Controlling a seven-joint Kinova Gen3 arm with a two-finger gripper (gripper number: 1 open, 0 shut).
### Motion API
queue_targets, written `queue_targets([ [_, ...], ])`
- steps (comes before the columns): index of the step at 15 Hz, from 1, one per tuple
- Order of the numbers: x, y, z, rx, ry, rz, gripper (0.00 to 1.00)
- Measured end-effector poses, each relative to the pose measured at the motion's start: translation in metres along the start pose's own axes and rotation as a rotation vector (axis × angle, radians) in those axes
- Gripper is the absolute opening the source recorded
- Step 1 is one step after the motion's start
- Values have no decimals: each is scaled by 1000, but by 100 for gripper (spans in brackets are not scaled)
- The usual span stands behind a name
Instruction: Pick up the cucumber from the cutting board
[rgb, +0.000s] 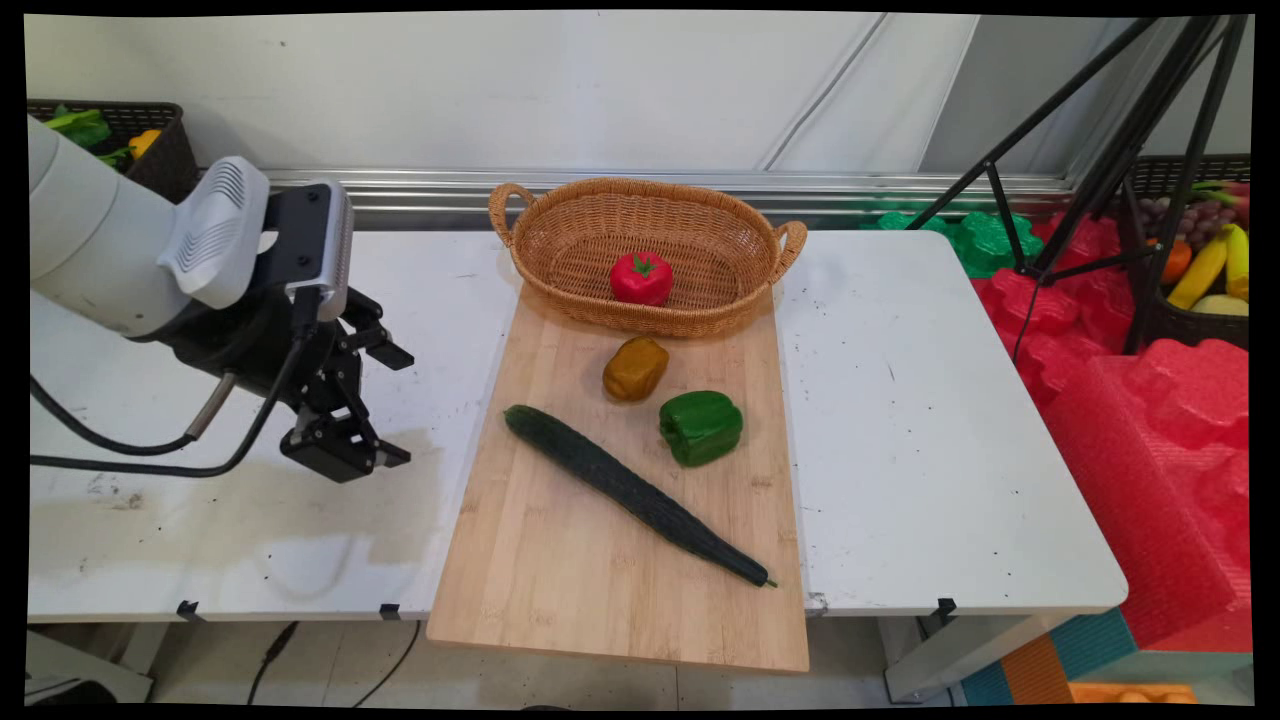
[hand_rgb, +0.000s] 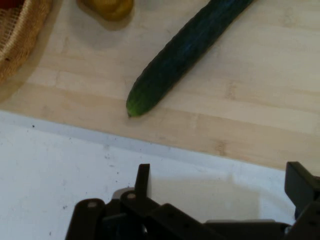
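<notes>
My gripper hovers open over the white table with nothing between its fingers, just left of a wooden cutting board. Nearest to it on the board is the blunt end of a long dark cucumber, which lies diagonally. Beyond that sit a yellow-brown pepper and a green pepper. A wicker basket rests on the board's far end with a red tomato inside.
A dark basket of vegetables stands at the back left. Right of the table are a black tripod, red foam blocks, green foam and a fruit basket. Black cables hang from the arm.
</notes>
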Motion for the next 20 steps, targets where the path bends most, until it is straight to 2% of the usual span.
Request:
queue_targets([
  [5,3,-10,1,-12,16,30,100],
  [10,28,-15,11,-35,49,47,100],
  [14,59,-10,38,-57,47,94,100],
  [20,99,-3,94,-64,10,164,100],
])
